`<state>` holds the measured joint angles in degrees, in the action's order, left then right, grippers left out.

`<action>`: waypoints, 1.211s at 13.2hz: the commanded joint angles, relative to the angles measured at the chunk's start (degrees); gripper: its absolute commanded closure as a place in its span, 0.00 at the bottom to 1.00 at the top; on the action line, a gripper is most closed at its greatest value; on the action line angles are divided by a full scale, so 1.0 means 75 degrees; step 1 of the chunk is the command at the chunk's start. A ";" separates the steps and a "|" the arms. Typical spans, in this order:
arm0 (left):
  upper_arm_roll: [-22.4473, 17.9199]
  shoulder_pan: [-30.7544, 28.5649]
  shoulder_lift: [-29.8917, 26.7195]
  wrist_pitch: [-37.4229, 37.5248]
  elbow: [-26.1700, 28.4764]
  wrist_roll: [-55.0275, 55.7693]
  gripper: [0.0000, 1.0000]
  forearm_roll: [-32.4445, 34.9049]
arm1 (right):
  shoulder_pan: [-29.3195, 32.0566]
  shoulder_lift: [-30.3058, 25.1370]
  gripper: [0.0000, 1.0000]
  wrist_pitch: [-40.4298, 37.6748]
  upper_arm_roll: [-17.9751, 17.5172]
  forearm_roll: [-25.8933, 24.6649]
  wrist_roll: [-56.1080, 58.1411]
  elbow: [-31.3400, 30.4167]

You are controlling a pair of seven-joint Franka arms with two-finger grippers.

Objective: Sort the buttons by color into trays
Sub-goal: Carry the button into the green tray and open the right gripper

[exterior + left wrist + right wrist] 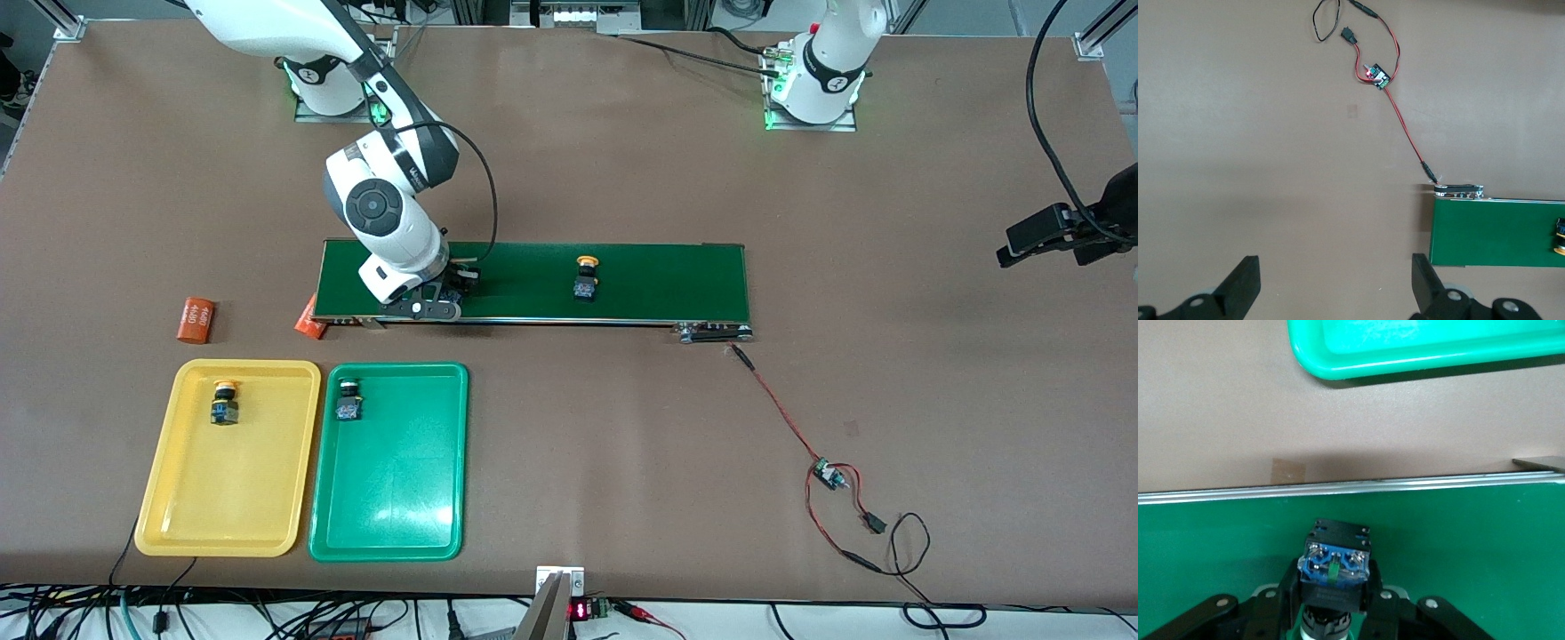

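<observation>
Your right gripper [1331, 603], low on the conveyor belt [658, 280] left of frame centre, clamps a button [1333, 563]; the left gripper [1335, 287], jaws wide and empty, waits.

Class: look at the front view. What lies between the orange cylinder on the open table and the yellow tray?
Nothing: in the front view the stretch between the orange cylinder and the yellow tray is bare brown table.
</observation>
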<state>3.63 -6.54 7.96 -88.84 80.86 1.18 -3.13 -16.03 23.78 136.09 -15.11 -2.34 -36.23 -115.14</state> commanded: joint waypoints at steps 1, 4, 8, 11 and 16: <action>0.0044 -0.0065 -0.0031 0.0091 -0.0024 0.0030 0.00 0.0159 | 0.0086 -0.0158 0.82 0.0078 -0.0037 -0.0087 -0.0103 -0.0152; 0.0032 -0.0089 -0.0019 0.0080 -0.0024 0.0018 0.00 0.0159 | 0.0483 -0.0474 0.82 -0.0108 -0.0025 -0.0099 0.0118 -0.0023; 0.0044 -0.0089 -0.0019 0.0056 -0.0035 0.0018 0.00 0.0171 | 0.1139 -0.0674 0.82 -0.1350 -0.0025 -0.0099 0.1205 0.0843; 0.0044 -0.0077 -0.0031 0.0068 -0.0024 0.0018 0.00 0.0159 | 0.1492 -0.0710 0.82 -0.1352 -0.0025 -0.0099 0.1782 0.1032; 0.0044 -0.0065 -0.0007 0.0044 -0.0024 0.0018 0.00 0.0148 | 0.1621 0.0097 0.82 -0.1107 0.0069 -0.0520 0.2109 0.1968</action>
<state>3.63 -6.98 7.97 -88.84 80.88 1.18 -3.09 -4.17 20.67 127.34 -14.29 -5.45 -22.79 -104.70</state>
